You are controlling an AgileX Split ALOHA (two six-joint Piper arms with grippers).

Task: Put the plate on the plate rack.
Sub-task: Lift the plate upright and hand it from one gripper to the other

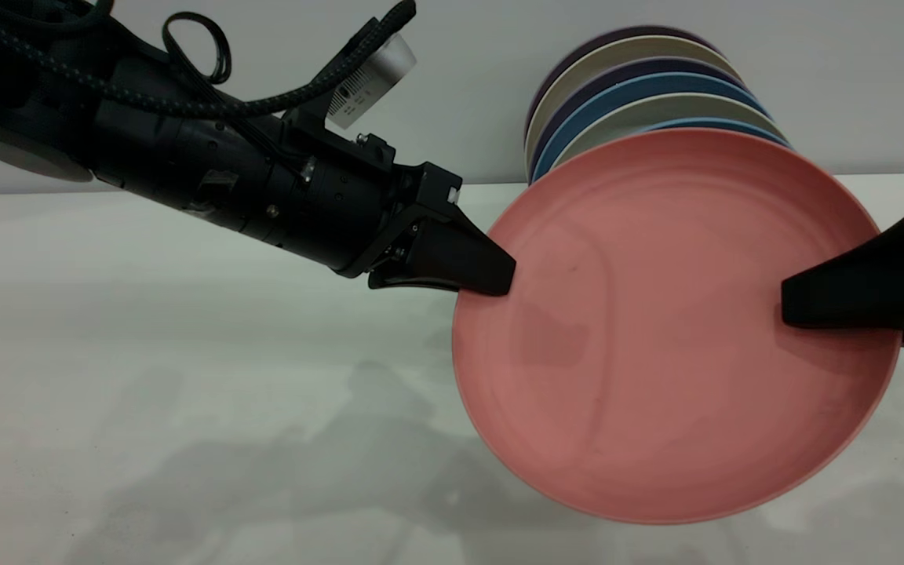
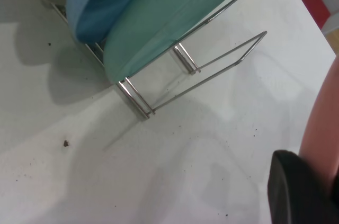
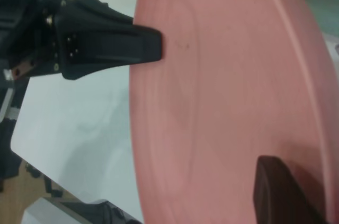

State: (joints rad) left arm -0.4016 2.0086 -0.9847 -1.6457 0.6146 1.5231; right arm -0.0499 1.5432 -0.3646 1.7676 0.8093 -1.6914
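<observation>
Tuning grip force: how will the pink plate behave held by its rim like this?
The plate looks rigid: held off the table at one edge by the left end effector, it shows no sag. Its matte surface probably grips fairly well. Released on edge, being round, it could roll or tip.

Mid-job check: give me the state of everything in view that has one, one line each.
plate: held off the table, tilted, gripped at one rim.
left gripper: shut on the plate's rim.
right gripper: closing on the opposite rim.
plate rack: front loops empty.
teal plate: standing in the rack.
blue plate: standing behind the teal one.
</observation>
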